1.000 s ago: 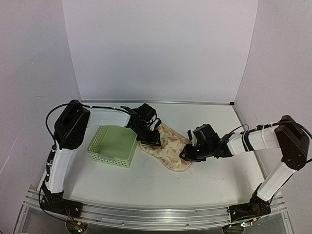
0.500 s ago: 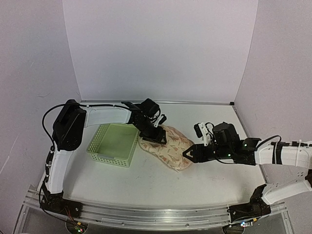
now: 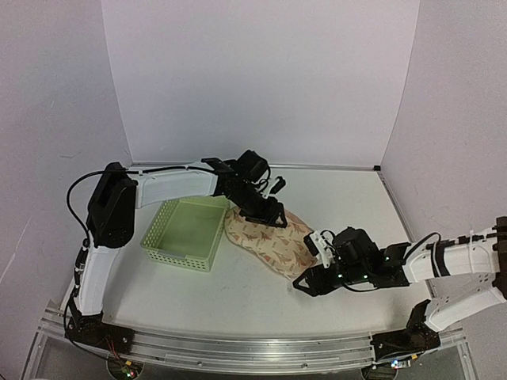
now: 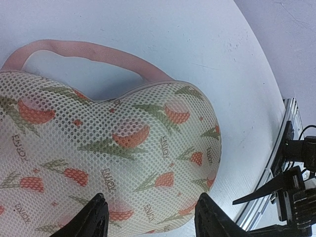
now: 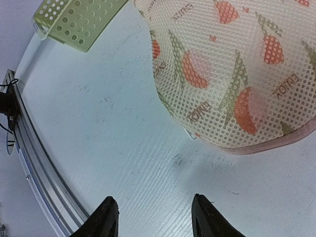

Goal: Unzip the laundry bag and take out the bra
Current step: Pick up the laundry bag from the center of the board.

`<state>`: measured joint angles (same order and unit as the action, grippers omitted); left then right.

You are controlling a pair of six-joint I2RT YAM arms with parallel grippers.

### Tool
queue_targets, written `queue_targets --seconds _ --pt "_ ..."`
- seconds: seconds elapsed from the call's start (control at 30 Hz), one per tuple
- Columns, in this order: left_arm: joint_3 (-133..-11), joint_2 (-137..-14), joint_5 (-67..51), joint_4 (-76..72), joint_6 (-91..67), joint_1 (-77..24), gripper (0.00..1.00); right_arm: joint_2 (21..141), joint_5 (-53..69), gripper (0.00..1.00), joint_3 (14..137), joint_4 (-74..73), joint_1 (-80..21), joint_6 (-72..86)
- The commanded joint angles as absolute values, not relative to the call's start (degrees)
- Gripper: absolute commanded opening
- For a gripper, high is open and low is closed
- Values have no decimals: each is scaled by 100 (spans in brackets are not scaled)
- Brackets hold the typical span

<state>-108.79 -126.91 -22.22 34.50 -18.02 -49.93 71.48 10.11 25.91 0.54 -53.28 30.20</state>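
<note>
Looking down from above, I've got the laundry bag [image 3: 268, 244] lying flat in the middle of the tabletop [image 3: 238, 289], zipped shut as far as I can see and no bra in sight. Its long axis runs on a diagonal, from the far end beside the green basket [image 3: 184, 233] down to the near right.

My left hand [image 3: 267, 212] hangs over the far lobe, fingers parted about halfway, nothing between them, just mesh below. My right hand [image 3: 306, 283] sits just off the near-right tip, low over bare tabletop, also roughly half open and empty.

From its wrist view the bag lies ahead and to the right, with the pink zip edging [image 5: 269, 144] curving along the side that faces the hand. That's what counts here: the seam is nearer the right hand. So I'd judge that arm goes hunting for the pull while the left pins the far lobe.

A small pale tab [image 5: 189, 133] at that edge could be the pull, but it's too small to say. The pink loop [image 4: 89, 52] lies beyond the left hand. The lettering [image 4: 109, 178] looks like "ENJOY", repeated among red tulips.
</note>
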Motion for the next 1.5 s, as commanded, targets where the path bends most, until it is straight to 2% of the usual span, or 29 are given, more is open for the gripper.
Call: queue_targets --seconds 0.0,0.17,0.33,0.73,1.17,1.47 --pt "-10973 -12618 -2184 3499 -2127 -5001 62 7374 568 54 2595 661 -5497 3058" --pt "-10231 -11966 -2021 3383 -2893 -5054 67 7394 -167 59 2475 861 -5530 3164" --pt "-9107 -11221 -2276 2471 -3771 -5106 73 7409 -1039 66 2498 819 -5535 3702" --pt "-6924 -10586 -3141 -587 -6134 -5153 80 7944 -1360 88 2857 1036 -5491 5006" --pt "-6440 -10818 -2956 -1480 -7107 -5381 82 8457 -609 90 2584 2367 -5018 6084" --pt "-6058 -10808 -2804 -2064 -7535 -5379 81 9007 -268 84 2527 3040 -4894 6792"
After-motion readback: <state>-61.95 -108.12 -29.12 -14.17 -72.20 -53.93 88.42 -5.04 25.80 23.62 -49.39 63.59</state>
